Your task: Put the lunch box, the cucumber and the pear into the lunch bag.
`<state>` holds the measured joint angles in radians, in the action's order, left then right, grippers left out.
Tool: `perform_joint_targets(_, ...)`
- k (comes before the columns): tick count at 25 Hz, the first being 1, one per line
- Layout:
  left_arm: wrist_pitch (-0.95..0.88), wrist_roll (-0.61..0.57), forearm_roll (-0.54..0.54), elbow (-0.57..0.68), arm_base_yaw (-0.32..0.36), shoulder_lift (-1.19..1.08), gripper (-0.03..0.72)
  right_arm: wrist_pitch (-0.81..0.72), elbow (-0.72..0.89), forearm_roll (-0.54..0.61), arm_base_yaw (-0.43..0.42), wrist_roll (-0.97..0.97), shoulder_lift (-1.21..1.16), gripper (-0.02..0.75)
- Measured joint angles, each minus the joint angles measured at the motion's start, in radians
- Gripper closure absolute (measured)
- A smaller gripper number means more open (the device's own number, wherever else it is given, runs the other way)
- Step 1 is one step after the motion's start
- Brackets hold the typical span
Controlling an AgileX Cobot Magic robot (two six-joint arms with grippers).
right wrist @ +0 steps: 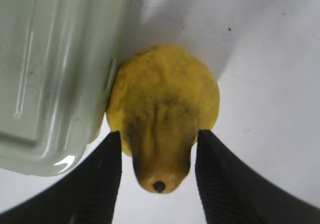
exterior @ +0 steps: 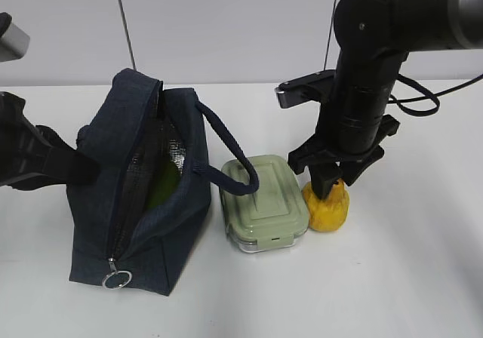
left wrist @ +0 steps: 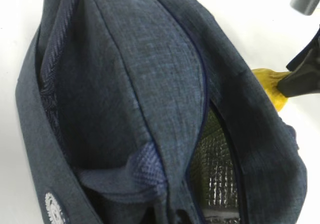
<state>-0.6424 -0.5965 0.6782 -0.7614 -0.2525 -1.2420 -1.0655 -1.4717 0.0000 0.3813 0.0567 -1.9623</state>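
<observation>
The navy lunch bag (exterior: 102,130) stands at the left with its zipper open and silver lining showing; it fills the left wrist view (left wrist: 125,74). The green cucumber (exterior: 162,183) lies inside it. The sage-green lunch box (exterior: 266,202) sits on the table right of the bag and also shows in the right wrist view (right wrist: 50,59). The yellow pear (exterior: 330,211) stands against the box's right side. My right gripper (right wrist: 159,134) is open, its fingers straddling the pear's (right wrist: 165,99) narrow top with small gaps. My left gripper (exterior: 83,168) pinches the bag's left side; its fingers are hidden in the left wrist view.
The bag's rolled loop handle (exterior: 235,161) droops onto the lunch box's back-left part. The metal ring pull (exterior: 117,279) hangs at the bag's front end. The white table (exterior: 407,278) extends right and front. The pear's edge shows past the bag in the left wrist view (left wrist: 270,84).
</observation>
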Motion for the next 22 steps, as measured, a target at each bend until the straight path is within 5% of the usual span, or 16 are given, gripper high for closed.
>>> perform_joint_targets(7, 0.001, 0.000, 0.000, 0.000, 0.000, 0.000, 0.685, -0.006, 0.000, 0.000, 0.000, 0.002, -0.018, 0.577)
perform_joint_targets(16, 0.001, 0.000, 0.000, 0.000, 0.000, 0.000, 0.685, -0.012, -0.060, 0.000, 0.000, 0.004, 0.151, 0.580)
perform_joint_targets(22, 0.001, 0.000, 0.000, 0.000, 0.000, 0.000, 0.685, -0.014, -0.196, 0.237, 0.029, 0.152, 0.258, 0.582)
